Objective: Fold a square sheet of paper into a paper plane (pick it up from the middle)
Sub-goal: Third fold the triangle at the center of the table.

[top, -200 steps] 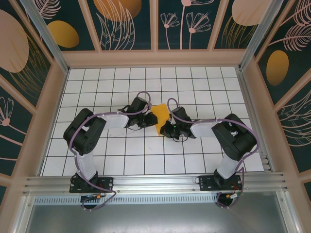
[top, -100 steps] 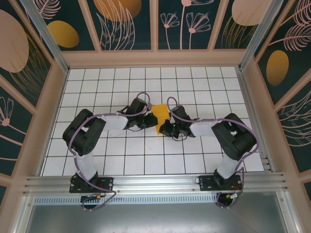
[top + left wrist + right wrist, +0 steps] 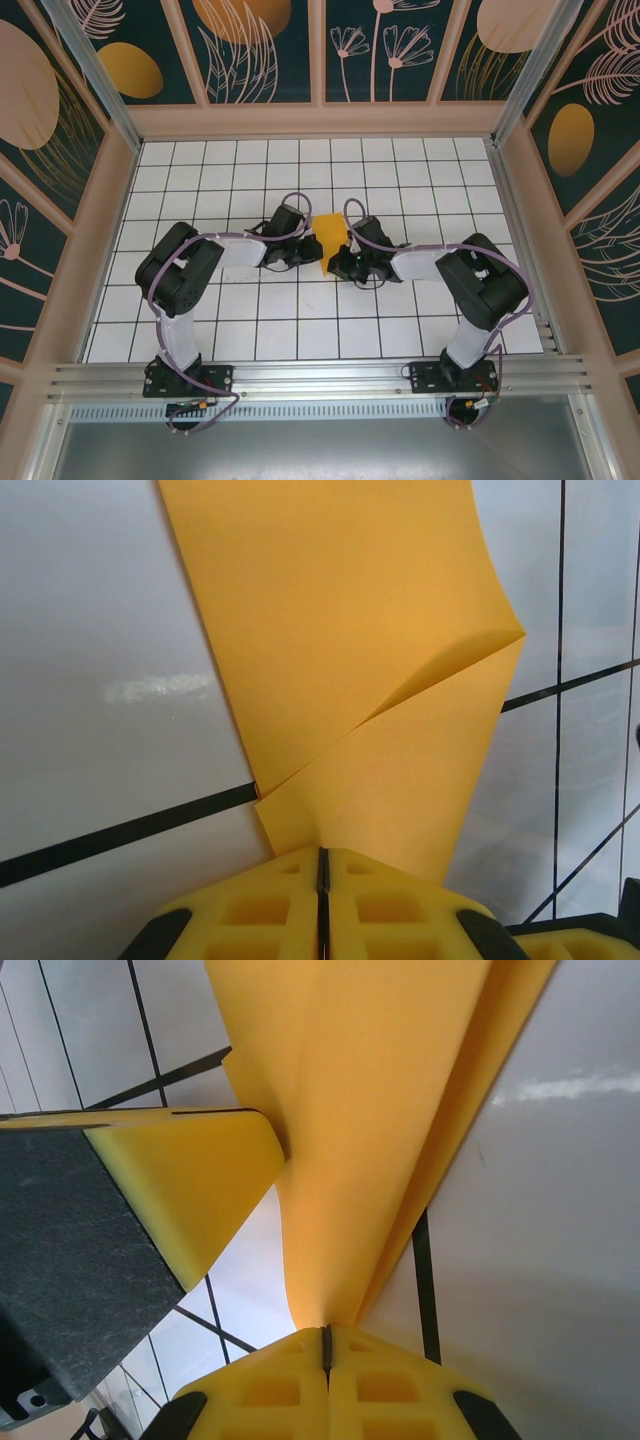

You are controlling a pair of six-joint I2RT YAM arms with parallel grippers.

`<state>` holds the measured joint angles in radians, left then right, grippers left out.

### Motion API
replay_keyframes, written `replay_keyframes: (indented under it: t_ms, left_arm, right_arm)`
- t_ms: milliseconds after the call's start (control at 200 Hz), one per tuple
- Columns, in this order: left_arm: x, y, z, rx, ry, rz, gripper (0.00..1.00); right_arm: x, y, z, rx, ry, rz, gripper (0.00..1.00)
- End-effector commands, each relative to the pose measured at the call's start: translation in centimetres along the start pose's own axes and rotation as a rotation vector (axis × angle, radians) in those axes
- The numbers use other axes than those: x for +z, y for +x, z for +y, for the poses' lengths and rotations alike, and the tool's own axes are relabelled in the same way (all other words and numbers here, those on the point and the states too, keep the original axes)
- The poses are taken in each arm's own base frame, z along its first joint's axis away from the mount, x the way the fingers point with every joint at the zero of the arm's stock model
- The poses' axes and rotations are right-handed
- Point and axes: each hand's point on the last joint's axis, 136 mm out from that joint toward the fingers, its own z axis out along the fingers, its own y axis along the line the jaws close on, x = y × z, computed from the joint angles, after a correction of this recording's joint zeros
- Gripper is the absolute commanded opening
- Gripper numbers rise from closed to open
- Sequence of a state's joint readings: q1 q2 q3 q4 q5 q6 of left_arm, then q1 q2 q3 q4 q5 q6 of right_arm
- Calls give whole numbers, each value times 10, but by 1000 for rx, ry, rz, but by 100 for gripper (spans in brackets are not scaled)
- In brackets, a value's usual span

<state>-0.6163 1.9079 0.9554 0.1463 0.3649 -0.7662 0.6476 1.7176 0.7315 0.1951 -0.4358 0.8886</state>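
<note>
The orange-yellow sheet of paper (image 3: 331, 240) is partly folded and sits at the table's middle between both grippers. My left gripper (image 3: 312, 250) is shut on its left edge; the left wrist view shows the paper (image 3: 360, 680) with a diagonal fold running out from the closed yellow pads (image 3: 270, 900). My right gripper (image 3: 338, 262) is shut on the paper's near right part. From the right wrist, the paper (image 3: 370, 1120) rises curved out of the closed pads (image 3: 385, 1385), with the left gripper's yellow finger (image 3: 190, 1185) touching its side.
White grid table (image 3: 300, 320) with open squares around the arms. Wooden walls with dark floral panels (image 3: 260, 50) enclose the back and sides. A metal rail (image 3: 320, 380) runs along the near edge by the arm bases.
The left gripper has moved slightly down, and its elbow moved a little. The paper's shape narrowed slightly between the grippers. The right arm barely moved.
</note>
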Motion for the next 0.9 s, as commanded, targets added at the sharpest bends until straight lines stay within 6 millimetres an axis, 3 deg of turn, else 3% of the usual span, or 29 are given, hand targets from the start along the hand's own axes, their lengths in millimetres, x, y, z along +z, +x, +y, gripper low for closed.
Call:
replay_keyframes:
  t_ms: [0, 340, 575, 796, 896]
  left_arm:
    - [6, 1, 16, 26, -71, -3, 10]
    - [8, -4, 15, 41, -84, -6, 8]
    - [8, -3, 24, 32, -123, -8, 7]
    - [7, -3, 28, 26, -143, -13, 6]
    - [7, -2, 31, 20, -152, -14, 6]
  right_arm:
    - [-5, -16, 17, -48, -51, -43, 0]
    - [7, -23, 12, -45, -42, -24, 0]
    - [15, -23, -7, -4, 31, -16, 0]
    - [0, -20, 26, -68, -66, -22, 0]
    - [-3, -13, 26, -65, -74, -11, 0]
